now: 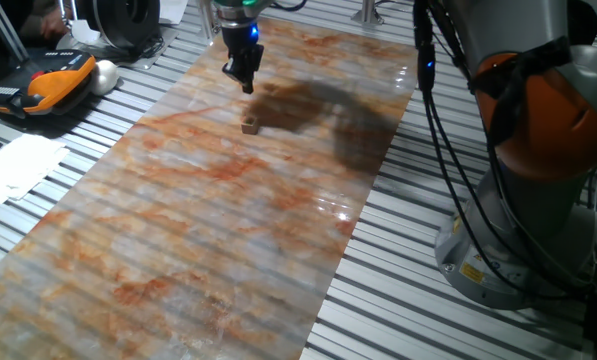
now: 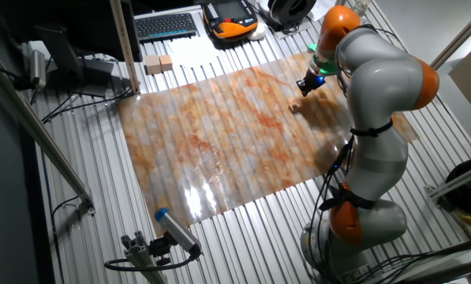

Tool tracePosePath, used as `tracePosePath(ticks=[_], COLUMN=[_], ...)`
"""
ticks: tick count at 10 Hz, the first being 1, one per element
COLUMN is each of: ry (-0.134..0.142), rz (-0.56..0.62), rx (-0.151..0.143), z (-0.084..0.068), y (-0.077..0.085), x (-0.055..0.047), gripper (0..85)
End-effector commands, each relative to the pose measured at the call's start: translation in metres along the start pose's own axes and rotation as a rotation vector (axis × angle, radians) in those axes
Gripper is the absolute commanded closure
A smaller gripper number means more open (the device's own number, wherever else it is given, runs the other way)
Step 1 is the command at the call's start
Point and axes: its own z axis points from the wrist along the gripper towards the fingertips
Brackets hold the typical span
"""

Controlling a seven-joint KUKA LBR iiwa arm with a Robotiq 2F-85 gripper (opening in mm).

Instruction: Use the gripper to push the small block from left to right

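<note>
While the pincer (image 1: pixel 245 80) is held just above the marbled sheet (image 1: pixel 208 200) on the worktop (image 1: pixel 418 250), its fingers are seen pressed together, gripping nothing. The small block (image 1: pixel 249 126) is found resting on the sheet, near the tip but apart.

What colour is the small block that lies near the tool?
Light tan, plain wood. The small block shows best in one fixed view, just below the tool.

One fixed view: low, close, along mat (image 1: pixel 208 230). Other: high, farther, adjacent side; both share mat.
</note>
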Motion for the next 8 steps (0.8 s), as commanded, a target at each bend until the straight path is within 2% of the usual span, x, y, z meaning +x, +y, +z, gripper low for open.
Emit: tracePosePath(ticks=[1, 3, 4, 6, 8], ry=[0.004, 0.013, 0.008, 0.002, -0.002], rz=[0.000, -0.010, -0.012, -0.012, -0.010], rx=[0.006, 0.017, 0.015, -0.006, -0.016], z=[0.003, 0.011, 0.019, 0.037, 0.045], y=[0.000, 0.000, -0.001, -0.002, 0.000], x=[-0.003, -0.006, -0.005, -0.002, -0.002], gripper=[85.0, 85.0, 85.0, 85.0, 85.0])
